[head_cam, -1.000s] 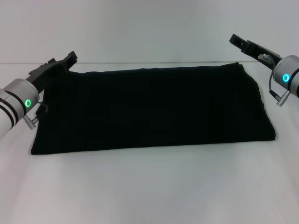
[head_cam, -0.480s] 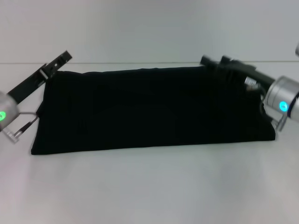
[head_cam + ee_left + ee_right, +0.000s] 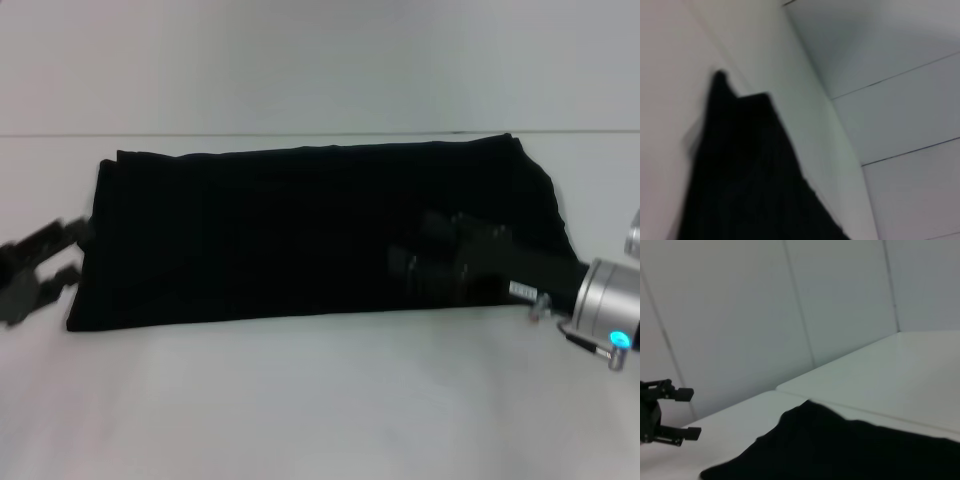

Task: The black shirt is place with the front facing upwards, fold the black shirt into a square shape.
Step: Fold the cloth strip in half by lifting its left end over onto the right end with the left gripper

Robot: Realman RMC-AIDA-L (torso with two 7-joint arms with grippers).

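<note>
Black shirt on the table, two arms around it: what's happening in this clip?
The black shirt lies on the white table, already folded into a long band, not yet a square. The left claw, fingers open, sits by the band's left end. The right claw hangs over the band's right part. Neither visibly grips the cloth.

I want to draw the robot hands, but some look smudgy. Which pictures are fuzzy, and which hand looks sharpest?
Head view: the left gripper is smeared at the black shirt's left end, and the right gripper blends into the dark cloth. Left wrist view: the shirt edge is soft and streaky. Right wrist view: the left gripper, far off with fingers apart, looks sharpest.
</note>
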